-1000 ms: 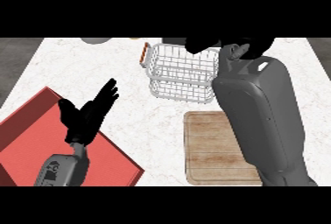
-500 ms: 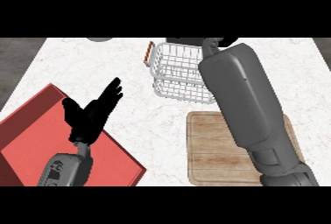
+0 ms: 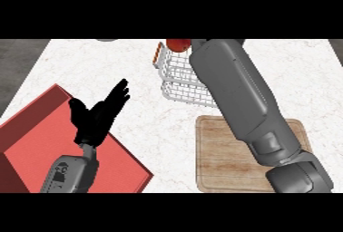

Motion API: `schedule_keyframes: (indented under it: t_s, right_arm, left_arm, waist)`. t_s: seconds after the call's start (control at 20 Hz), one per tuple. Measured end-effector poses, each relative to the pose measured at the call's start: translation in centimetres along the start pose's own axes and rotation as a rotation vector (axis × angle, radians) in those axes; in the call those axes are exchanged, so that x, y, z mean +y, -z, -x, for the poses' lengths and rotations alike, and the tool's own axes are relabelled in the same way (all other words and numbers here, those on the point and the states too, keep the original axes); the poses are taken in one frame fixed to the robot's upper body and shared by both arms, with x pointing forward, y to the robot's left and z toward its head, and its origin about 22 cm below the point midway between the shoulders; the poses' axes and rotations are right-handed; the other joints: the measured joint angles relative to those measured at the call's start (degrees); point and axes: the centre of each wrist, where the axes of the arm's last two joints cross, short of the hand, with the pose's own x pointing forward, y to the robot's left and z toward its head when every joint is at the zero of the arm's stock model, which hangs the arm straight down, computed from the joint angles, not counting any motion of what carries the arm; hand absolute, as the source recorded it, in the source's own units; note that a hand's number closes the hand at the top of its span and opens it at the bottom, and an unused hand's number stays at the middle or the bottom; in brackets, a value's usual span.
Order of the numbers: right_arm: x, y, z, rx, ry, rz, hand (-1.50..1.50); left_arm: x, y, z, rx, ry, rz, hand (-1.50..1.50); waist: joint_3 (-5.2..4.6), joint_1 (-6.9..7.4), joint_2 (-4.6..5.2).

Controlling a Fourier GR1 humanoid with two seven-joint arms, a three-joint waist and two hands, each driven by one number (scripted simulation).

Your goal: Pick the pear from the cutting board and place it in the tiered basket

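Note:
A red rounded fruit, apparently the pear [image 3: 178, 44], shows at the top edge, right over the far rim of the white wire tiered basket [image 3: 179, 84]. My right forearm [image 3: 234, 90] stretches from the lower right across the wooden cutting board [image 3: 218, 156] and over the basket. Its hand is almost wholly hidden at the top edge beside the fruit, and whether it holds the fruit cannot be told. No fruit shows on the visible part of the board. My left hand [image 3: 99, 117] rests open, fingers up, at the left.
A large red open box stands at the lower left under my left hand. The basket's orange handle is at its left side. A grey round thing [image 3: 106, 40] peeks in at the top. The marble counter ends at a dark strip on the left.
My right forearm has swung leftward and further over the basket. The red fruit has come into sight at the basket's far rim. The left hand stays as it was.

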Motion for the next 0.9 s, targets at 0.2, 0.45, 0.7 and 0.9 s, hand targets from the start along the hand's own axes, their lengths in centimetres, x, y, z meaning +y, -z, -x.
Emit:
schedule_keyframes:
  t_s: [0.2,0.45,0.7,0.9]
  right_arm:
    - [0.9,0.2,-0.2,-0.050,0.025,0.096,-1.50]
    - [0.2,1.1,-0.4,-0.004,0.102,0.215,-1.50]
    - [-1.7,1.8,1.6,0.083,0.118,0.274,-1.50]
    - [-4.6,1.6,4.1,0.109,0.104,0.255,-1.50]
  left_arm:
    - [0.4,-0.2,0.2,0.003,-0.002,-0.013,0.00]
    - [1.1,-1.0,1.2,0.013,-0.008,-0.043,0.00]
    - [2.8,-1.7,1.0,0.031,-0.021,-0.085,0.00]
    - [3.3,-2.2,1.4,0.044,-0.024,-0.116,0.00]
  waist:
    - [-0.03,-0.53,-0.24]
    - [-0.01,-2.40,-0.83]
    - [0.01,-4.69,-1.65]
    - [0.06,-6.76,-2.32]
